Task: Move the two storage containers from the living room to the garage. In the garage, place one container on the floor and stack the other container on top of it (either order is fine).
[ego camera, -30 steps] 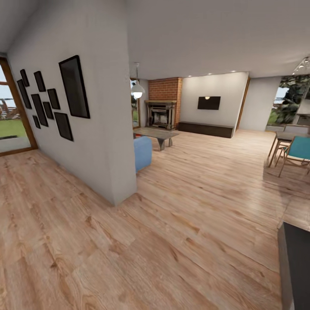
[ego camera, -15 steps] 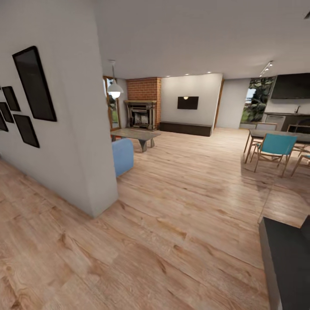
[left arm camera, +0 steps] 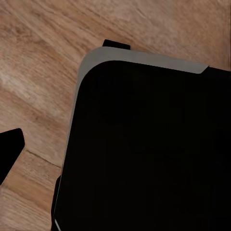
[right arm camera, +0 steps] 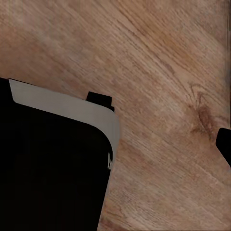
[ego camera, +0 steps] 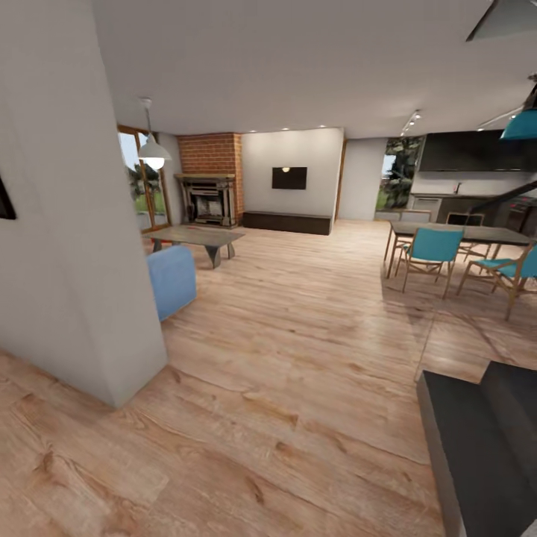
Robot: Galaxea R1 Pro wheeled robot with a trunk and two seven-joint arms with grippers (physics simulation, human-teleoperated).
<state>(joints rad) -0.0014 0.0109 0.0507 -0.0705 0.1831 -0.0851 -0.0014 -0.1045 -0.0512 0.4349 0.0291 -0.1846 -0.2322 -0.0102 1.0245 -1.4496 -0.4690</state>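
The two storage containers are out of view. The living room lies ahead in the head view, with its blue sofa, coffee table and white pendant lamp beyond a wall corner. In the left wrist view one dark fingertip of my left gripper shows at the picture's edge over the wood floor, far from the middle, with nothing held. In the right wrist view one fingertip of the right gripper sits at the edge in the same way. My black, grey-rimmed base lies below both.
A cream wall corner juts out close on the left. A dining table with teal chairs stands at the right. A dark low block sits at the near right. Wide light wood floor runs toward the brick fireplace.
The head view has swung to the right: the wall with black frames has slid off to the left, and the dining table, chairs and kitchen have come into view at the right.
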